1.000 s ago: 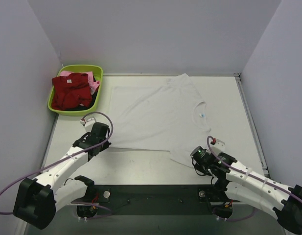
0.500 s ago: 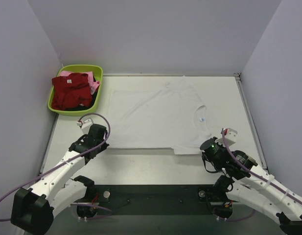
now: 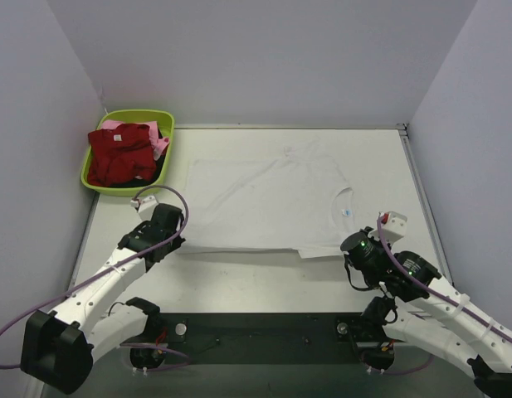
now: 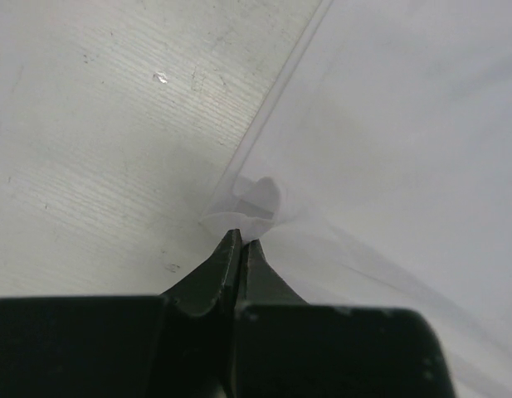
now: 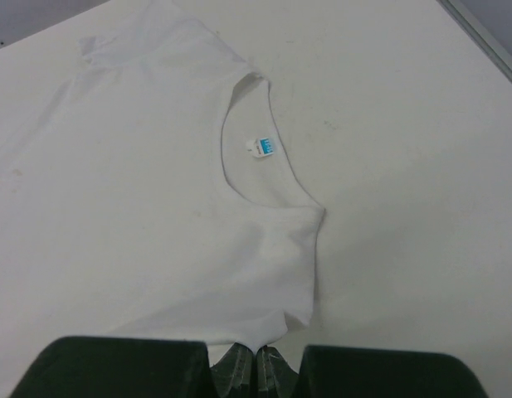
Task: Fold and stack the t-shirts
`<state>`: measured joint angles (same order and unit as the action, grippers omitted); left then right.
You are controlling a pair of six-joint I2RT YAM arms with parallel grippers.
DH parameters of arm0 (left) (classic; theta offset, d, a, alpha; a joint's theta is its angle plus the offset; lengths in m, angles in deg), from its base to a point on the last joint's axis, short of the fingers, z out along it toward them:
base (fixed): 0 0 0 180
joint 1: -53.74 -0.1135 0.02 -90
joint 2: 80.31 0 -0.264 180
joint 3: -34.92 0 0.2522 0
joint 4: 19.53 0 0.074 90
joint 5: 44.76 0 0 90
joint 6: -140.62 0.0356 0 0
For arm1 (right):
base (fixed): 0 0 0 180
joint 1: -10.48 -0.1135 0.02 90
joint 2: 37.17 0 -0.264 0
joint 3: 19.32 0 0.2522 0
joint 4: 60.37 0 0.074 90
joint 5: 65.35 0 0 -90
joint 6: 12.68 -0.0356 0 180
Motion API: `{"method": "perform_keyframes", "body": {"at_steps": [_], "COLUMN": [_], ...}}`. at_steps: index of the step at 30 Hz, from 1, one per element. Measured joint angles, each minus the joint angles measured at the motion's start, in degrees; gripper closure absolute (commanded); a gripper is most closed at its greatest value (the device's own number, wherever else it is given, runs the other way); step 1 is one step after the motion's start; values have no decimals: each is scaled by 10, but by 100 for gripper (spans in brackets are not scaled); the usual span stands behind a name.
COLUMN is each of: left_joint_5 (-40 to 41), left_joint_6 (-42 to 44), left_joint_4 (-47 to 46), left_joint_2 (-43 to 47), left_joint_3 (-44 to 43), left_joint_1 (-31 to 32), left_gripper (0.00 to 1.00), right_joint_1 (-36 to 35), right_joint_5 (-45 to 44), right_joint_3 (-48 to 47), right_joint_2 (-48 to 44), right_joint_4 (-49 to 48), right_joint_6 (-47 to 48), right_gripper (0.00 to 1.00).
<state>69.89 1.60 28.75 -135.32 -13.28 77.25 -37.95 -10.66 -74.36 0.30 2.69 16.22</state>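
Note:
A large white t-shirt (image 3: pixel 264 199) lies spread flat on the table, its collar and blue neck label (image 3: pixel 346 211) toward the right. My left gripper (image 3: pixel 181 242) is shut on the shirt's near left hem corner (image 4: pixel 243 203); in the left wrist view the gripper (image 4: pixel 241 239) pinches a small fold of cloth. My right gripper (image 3: pixel 348 249) is shut on the near right edge below the collar, and the cloth (image 5: pixel 264 274) rises into the gripper (image 5: pixel 257 355). The label (image 5: pixel 264 147) shows inside the neckline. A dark red t-shirt (image 3: pixel 121 153) and a pink one (image 3: pixel 160 148) lie in the basin.
The lime-green basin (image 3: pixel 168 123) stands at the far left corner beside the left wall. Walls close the table on three sides. A metal rail (image 3: pixel 421 191) runs along the table's right edge. A dark base plate (image 3: pixel 256 327) sits between the arm bases.
My right gripper has moved up and slightly to the right, drawing the near sleeve flap out so the shirt's near edge lies straighter. The left gripper has barely shifted.

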Motion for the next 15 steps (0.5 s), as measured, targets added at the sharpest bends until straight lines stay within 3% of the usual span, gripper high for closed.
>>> {"method": "perform_keyframes", "body": {"at_steps": [6,15], "left_joint_5": [8,29], "left_joint_6": [2,15], "left_joint_4": [-9,-13], "left_joint_2": [-43,-83], "left_joint_3": [-35,-78], "left_joint_1": [0,0], "left_gripper": [100,100], "right_joint_1": [6,74], "right_joint_5": [-7,29], "right_joint_3": [-14,-20], "right_joint_2": [38,95], "right_joint_4": [-27,-108], "right_joint_6": [31,105], "right_gripper": [100,100]}}
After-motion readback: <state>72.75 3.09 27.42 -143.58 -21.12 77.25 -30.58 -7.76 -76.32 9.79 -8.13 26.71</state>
